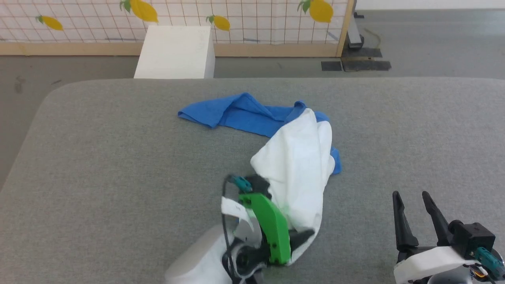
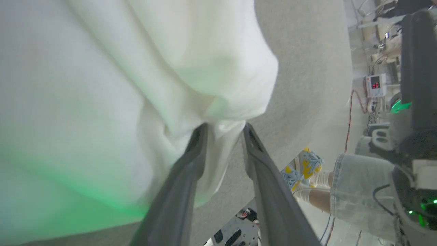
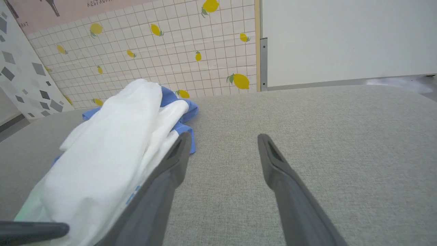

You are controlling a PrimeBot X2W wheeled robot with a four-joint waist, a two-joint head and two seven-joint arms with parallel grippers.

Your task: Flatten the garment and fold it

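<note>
The garment (image 1: 296, 165) lies bunched mid-tabletop (image 1: 118, 157), white body nearest, one blue sleeve trailing to the left.

The head view alone shows that sleeve in full, and a white box (image 1: 175, 51) on the floor beyond. In the left wrist view, the left claw (image 2: 225, 131) stands narrowly parted, with a fold of white cloth between its tips. The same view takes in a person's leg (image 2: 358, 184) in denim shorts, a blue-and-yellow shoe (image 2: 307, 164) and a small display (image 2: 375, 83) whose red digits are too small to read.

The right claw (image 3: 222, 140) is spread wide over bare tabletop, just beside the garment, touching nothing. Behind it, above lemon-print tiles (image 3: 153, 61), a pink poster (image 3: 68, 8) reads "RESTAUR", the rest cut off.
</note>
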